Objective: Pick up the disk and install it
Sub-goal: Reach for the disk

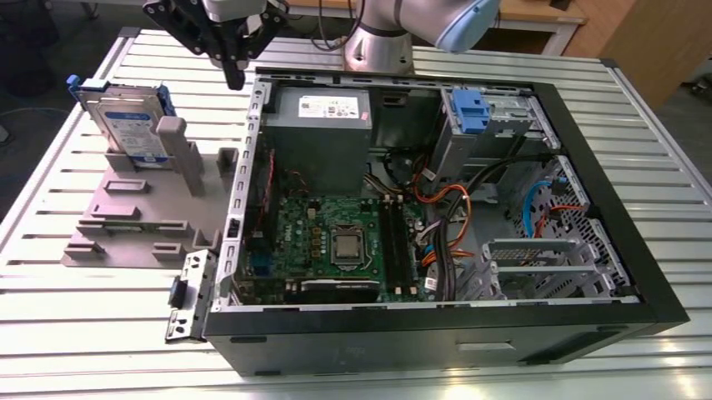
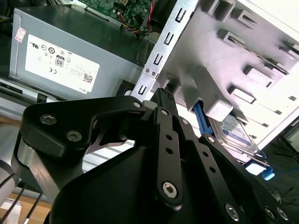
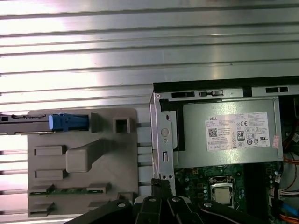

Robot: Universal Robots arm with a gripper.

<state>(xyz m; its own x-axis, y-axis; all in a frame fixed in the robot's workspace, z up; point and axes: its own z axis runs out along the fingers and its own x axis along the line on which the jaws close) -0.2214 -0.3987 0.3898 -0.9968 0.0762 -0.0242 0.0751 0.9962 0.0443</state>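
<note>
**A:** What does the exterior view give?

**B:** The flat silver disk with a white-and-blue label and blue plastic carrier bracket (image 1: 117, 125) stands on edge in the grey plastic holder (image 1: 133, 212). The holder sits on the ribbed metal table (image 1: 89, 333), at the exterior view's left of the open black computer case (image 1: 445, 342). The black fingers (image 1: 235, 71) hang over the case's corner, drawn together, holding nothing, apart from the disk.

**A:** The second wrist view?

**B:** The fingers (image 2: 163, 100) are pressed together beside the case's metal wall. The disk (image 2: 233, 133) lies beyond them against the holder (image 2: 219, 60), and the grey power supply box (image 2: 60, 65) is on the other side.

**A:** The first wrist view?

**B:** The disk (image 3: 67, 122) shows edge-on in the holder (image 3: 84, 163). The fingers (image 3: 162, 185) are at the case wall, well apart from it.
</note>
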